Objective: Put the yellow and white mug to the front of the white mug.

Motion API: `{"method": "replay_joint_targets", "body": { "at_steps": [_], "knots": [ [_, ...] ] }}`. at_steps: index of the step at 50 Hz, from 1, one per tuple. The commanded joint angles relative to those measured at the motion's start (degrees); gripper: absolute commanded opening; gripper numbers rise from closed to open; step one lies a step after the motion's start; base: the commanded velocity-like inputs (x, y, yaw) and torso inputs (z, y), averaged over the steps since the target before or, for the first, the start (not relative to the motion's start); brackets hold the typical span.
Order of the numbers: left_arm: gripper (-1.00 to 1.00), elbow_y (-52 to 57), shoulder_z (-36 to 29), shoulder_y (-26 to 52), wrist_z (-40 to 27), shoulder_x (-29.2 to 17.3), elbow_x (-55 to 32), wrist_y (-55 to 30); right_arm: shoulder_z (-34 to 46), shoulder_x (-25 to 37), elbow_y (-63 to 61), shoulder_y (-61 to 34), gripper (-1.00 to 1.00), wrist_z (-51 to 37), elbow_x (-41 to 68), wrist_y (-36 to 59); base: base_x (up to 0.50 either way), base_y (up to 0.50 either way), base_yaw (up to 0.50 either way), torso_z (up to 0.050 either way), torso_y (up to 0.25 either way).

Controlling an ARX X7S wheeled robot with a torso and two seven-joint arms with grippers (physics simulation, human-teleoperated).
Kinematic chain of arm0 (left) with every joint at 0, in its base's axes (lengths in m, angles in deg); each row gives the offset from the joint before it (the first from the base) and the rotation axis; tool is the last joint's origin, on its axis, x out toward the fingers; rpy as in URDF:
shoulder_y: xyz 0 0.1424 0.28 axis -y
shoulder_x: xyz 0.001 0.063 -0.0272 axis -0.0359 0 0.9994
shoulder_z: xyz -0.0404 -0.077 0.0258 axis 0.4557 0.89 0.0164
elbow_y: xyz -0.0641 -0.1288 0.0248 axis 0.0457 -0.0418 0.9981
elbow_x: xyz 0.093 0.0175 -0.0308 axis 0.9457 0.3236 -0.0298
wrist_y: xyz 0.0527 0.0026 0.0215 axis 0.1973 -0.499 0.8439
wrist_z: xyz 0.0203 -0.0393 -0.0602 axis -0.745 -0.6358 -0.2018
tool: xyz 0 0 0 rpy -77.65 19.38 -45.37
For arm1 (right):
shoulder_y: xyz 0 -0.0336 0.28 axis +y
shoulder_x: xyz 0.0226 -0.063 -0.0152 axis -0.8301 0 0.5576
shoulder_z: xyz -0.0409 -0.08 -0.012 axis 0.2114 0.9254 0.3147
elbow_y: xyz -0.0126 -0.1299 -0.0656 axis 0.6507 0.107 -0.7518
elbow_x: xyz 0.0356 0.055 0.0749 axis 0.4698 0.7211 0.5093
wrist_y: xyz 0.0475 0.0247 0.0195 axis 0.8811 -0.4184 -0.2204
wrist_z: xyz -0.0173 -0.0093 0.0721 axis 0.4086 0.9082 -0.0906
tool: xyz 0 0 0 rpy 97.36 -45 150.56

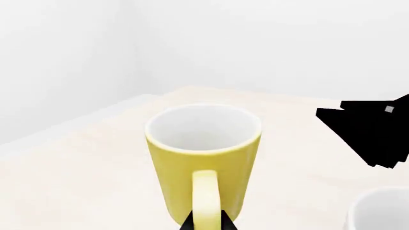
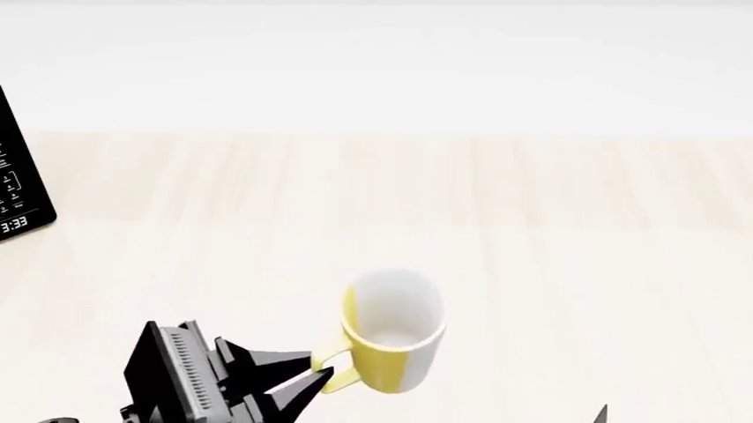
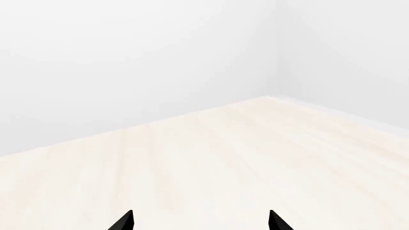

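Head view showing left gripper (image 2: 316,376) clenching yellow and white mug (image 2: 392,330) by its handle at 7 o'clock for carrying; right gripper (image 3: 201,221) hanging released, empty.

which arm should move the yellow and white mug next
Left. The left gripper is closed on the handle of the yellow and white mug; the right gripper is open over bare table.

Only readable text: white digits "3:33" on the black panel (image 2: 21,189) at the left edge of the head view, printed sideways near its lower end. Other small white marks above it on the same panel are too small to read. No text on either mug.
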Motion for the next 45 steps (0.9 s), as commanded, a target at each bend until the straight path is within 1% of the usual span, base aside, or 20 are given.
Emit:
{"method": "replay_joint_targets", "body": {
  "at_steps": [1,8,28,34,35,45],
  "knots": [
    [-1.0,-3.37,-1.03,-0.11,0.89,1.04,0.9,2.07,0.14,0.17,0.02,0.01,1.0,-0.17,0.18,-0.15,0.0,0.0,0.0,0.0,0.0],
    [-1.0,-3.65,-1.15,-0.46,0.76,1.15,0.85,2.29,0.34,0.27,-0.01,0.01,1.0,-0.1,0.38,-0.26,0.0,0.0,0.0,0.0,0.0],
    [-1.0,-13.16,-1.27,-0.53,2.52,3.6,1.43,7.07,0.9,0.46,0.3,-0.18,1.0,-0.22,0.59,-0.47,0.0,0.0,0.0,0.0,0.001],
    [-1.0,-16.62,-1.71,-0.6,3.83,4.52,1.27,7.64,1.07,0.51,0.49,-0.31,1.0,-0.25,0.63,-0.51,0.0,0.0,0.0,0.0,0.0],
    [-1.0,-16.43,-1.66,-0.64,4.49,4.48,0.34,6.39,1.04,0.54,0.47,-0.29,1.0,-0.3,0.67,-0.52,0.0,0.0,0.0,0.0,0.0],
    [-1.0,-19.69,-1.2,-0.13,5.19,5.57,-0.34,7.57,1.19,0.72,0.27,-0.17,1.0,-0.48,0.76,-0.62,0.0,0.0,0.0,0.0,0.0]
  ]
}}
